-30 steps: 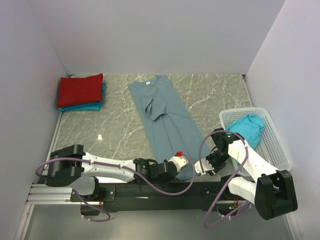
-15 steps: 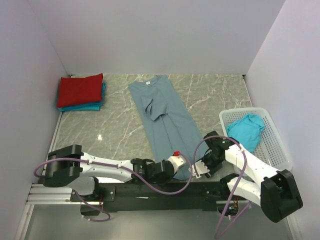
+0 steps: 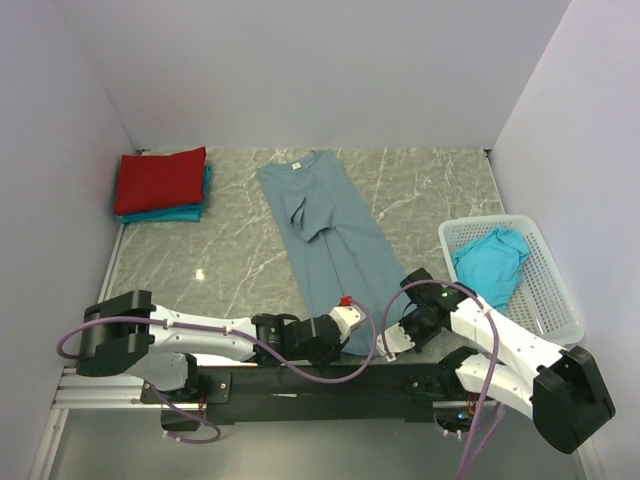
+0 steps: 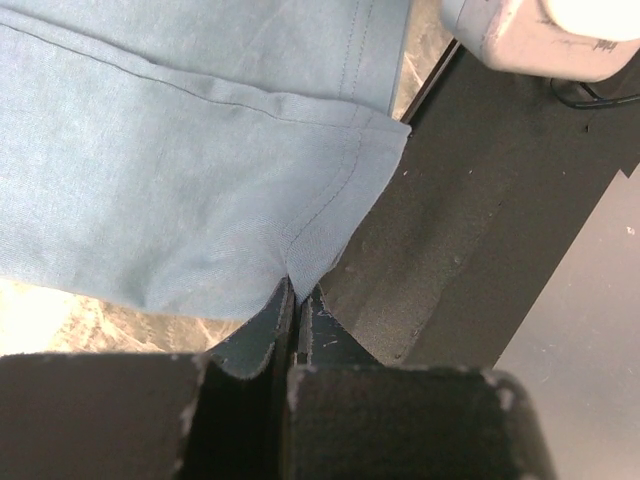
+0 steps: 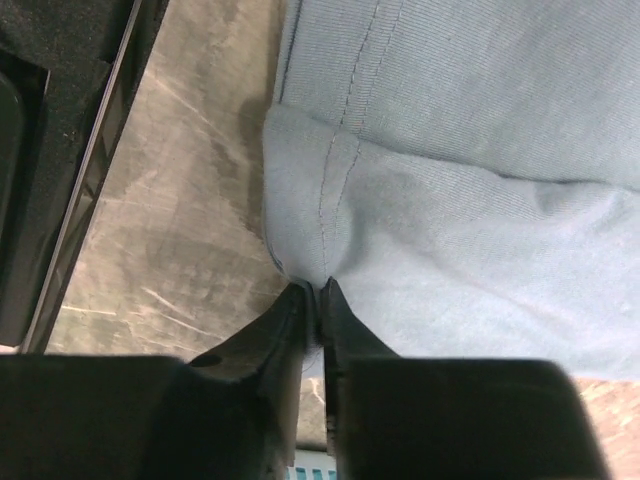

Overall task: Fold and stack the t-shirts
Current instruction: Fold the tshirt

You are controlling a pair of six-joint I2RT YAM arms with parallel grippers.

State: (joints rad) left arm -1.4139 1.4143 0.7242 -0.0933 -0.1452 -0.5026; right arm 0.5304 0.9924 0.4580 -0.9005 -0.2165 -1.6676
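Observation:
A slate-blue t-shirt (image 3: 325,235) lies lengthwise down the marble table, folded narrow, white neck label at the far end. My left gripper (image 3: 347,318) is shut on its near hem at the left corner; the cloth (image 4: 200,180) bunches into the jaws (image 4: 297,295). My right gripper (image 3: 385,340) is shut on the near right hem corner, where the fabric (image 5: 450,200) pinches between the jaws (image 5: 320,290). A folded red t-shirt (image 3: 160,180) rests on a folded teal one (image 3: 190,212) at the far left. Another turquoise t-shirt (image 3: 493,258) lies crumpled in the basket.
A white perforated basket (image 3: 555,295) stands at the right edge of the table. The black base rail (image 3: 300,385) runs along the near edge under both arms. White walls close in the table on three sides.
My right gripper moved left from beside the basket to the shirt's near right hem corner and closed on it. The left gripper shifted slightly left, still gripping the hem.

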